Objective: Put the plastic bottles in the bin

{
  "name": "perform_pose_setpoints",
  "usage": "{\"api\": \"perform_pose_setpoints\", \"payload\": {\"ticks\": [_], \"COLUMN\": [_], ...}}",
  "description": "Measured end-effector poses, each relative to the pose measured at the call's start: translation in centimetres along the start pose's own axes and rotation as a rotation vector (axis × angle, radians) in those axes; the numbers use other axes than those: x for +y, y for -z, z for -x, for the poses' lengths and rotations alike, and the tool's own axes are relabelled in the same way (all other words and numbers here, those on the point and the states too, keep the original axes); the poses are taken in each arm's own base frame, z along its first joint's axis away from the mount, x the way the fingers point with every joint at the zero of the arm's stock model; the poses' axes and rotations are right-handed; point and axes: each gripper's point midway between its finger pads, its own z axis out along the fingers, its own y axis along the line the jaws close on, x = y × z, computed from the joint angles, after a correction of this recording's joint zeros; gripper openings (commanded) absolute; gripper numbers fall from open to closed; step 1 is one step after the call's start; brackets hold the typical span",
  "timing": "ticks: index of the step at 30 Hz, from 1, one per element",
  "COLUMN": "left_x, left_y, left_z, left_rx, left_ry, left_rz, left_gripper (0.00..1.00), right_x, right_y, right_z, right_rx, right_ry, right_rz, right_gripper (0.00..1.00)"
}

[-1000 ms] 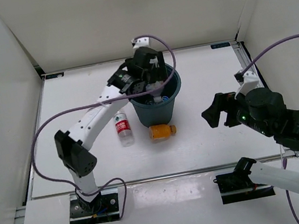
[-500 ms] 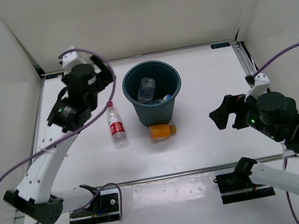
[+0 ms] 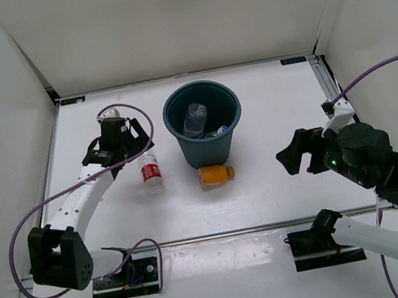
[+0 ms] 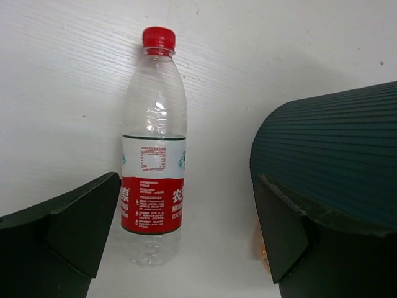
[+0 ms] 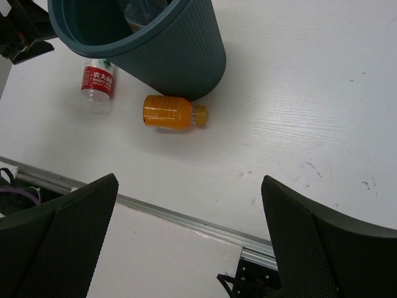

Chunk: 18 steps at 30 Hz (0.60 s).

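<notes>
The dark teal bin [image 3: 181, 133] stands upright mid-table with a clear bottle [image 3: 195, 117] and a blue-white labelled one [image 3: 219, 130] inside. A red-labelled bottle with a red cap [image 3: 151, 171] lies left of the bin. A squat orange bottle [image 3: 216, 174] lies in front of it. My left gripper [image 3: 132, 151] is open and low over the red-labelled bottle [image 4: 153, 186], which lies between the fingers [image 4: 62, 236], nearer the left one and untouched. The bin wall [image 4: 329, 149] is close on the right. My right gripper [image 3: 295, 152] is open and empty, raised right of the bin.
The right wrist view shows the bin [image 5: 180, 56], the orange bottle [image 5: 170, 112], the red-labelled bottle [image 5: 97, 81] and the table's metal front rail [image 5: 186, 217]. White walls enclose the table on three sides.
My left arm has swung from over the bin to the left and come down at the red-labelled bottle, which has slid slightly left. The right arm has barely shifted.
</notes>
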Motion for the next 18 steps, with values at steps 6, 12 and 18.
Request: {"api": "perform_pose_setpoints", "payload": {"ticks": [6,12,18], "left_x": [0.2,1.7,2.7], "left_y": [-3.0,-6.3,-7.2], "left_z": [-2.0,-6.3,-8.5], "left_rx": [0.085,0.226,0.293], "left_ry": [-0.001,-0.010,-0.005], "left_rz": [-0.023,0.024,0.050], "left_gripper": [1.00,1.00,0.73], "right_x": [0.1,0.3,0.3], "right_y": [0.0,-0.1,-0.3], "right_z": [-0.2,-0.5,-0.7], "right_rx": [0.009,0.021,0.029], "right_ry": [0.001,0.003,0.005], "right_rz": [0.008,0.017,0.016], "right_gripper": [1.00,1.00,1.00]}}
